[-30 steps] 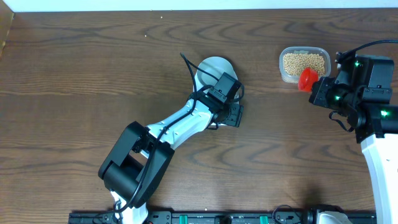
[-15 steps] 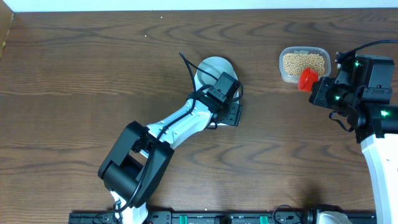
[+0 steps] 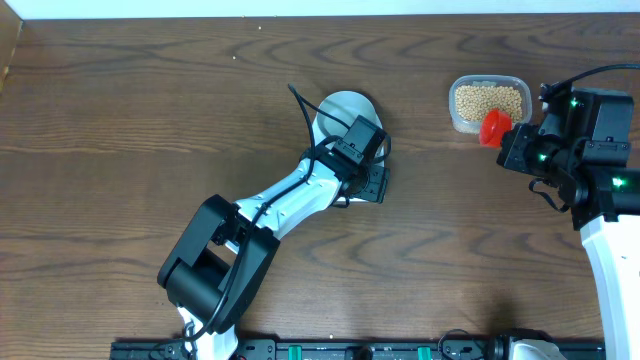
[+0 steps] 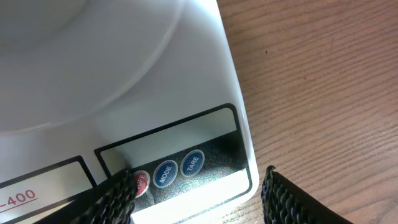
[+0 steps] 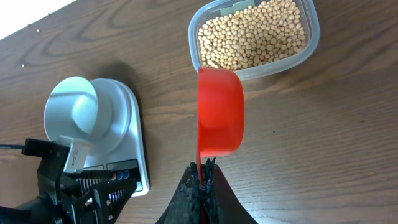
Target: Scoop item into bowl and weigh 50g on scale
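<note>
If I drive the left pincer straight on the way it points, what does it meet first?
Likely the scale, at its front panel. The open left pincer straddles the button row, with one finger by the red button. How high it is above the panel is unclear.

Dark brown wood-grain worktop (image 3: 120, 150), spanning the whole overhead view, edged by a pale strip on the far side and a black rail on the near side. Near its middle, flat on the wood, a white rectangular scale (image 5: 134, 146) with rounded corners and a row of small round buttons, one red and two blue, along one short edge. Well apart from that, toward the far right, a clear rounded-rectangular tub (image 5: 313, 37), also flat on the wood, with bare grain between the two.
</note>
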